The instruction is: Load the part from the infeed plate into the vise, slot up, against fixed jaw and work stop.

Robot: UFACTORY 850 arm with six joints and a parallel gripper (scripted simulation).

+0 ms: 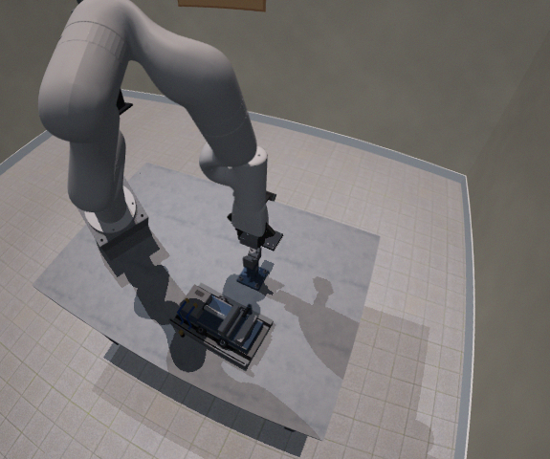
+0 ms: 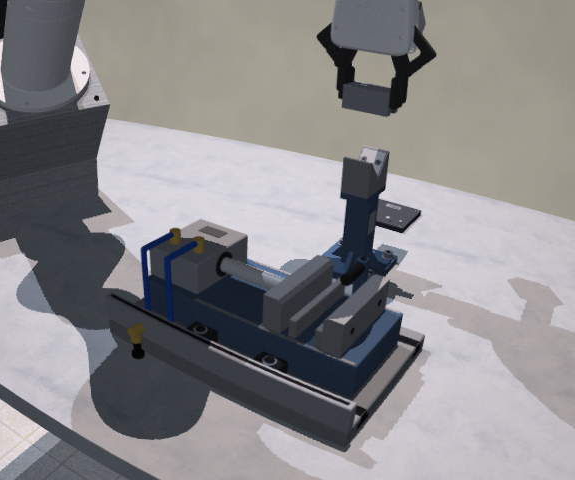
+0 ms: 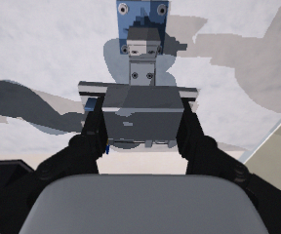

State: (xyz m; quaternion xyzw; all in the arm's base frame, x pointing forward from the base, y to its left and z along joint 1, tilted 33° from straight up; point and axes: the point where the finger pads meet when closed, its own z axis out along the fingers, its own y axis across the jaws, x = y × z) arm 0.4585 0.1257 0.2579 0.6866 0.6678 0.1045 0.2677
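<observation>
My gripper (image 2: 371, 98) is shut on the part (image 2: 366, 99), a grey block, and holds it in the air above the V-block (image 2: 364, 175). In the wrist view the part (image 3: 142, 117) sits between the black fingers, with the V-block (image 3: 141, 44) below and ahead of it. The V-block stands on a blue post. The vise (image 2: 277, 310) lies lower and nearer, its jaws apart. The fixed jaw (image 2: 352, 316) is the near one; the moving jaw (image 2: 297, 294) sits on the cylinder rod (image 2: 248, 273). The work stop (image 2: 353, 272) is a short black rod at the far end. I cannot tell which way the slot faces.
The dark infeed plate (image 2: 396, 214) lies flat behind the V-block with nothing on it. The air cylinder (image 2: 194, 258) with blue hoses sits at the vise's left end. The arm's base pedestal (image 2: 34, 129) stands at the far left. A grey rail (image 2: 235, 372) edges the vise's front.
</observation>
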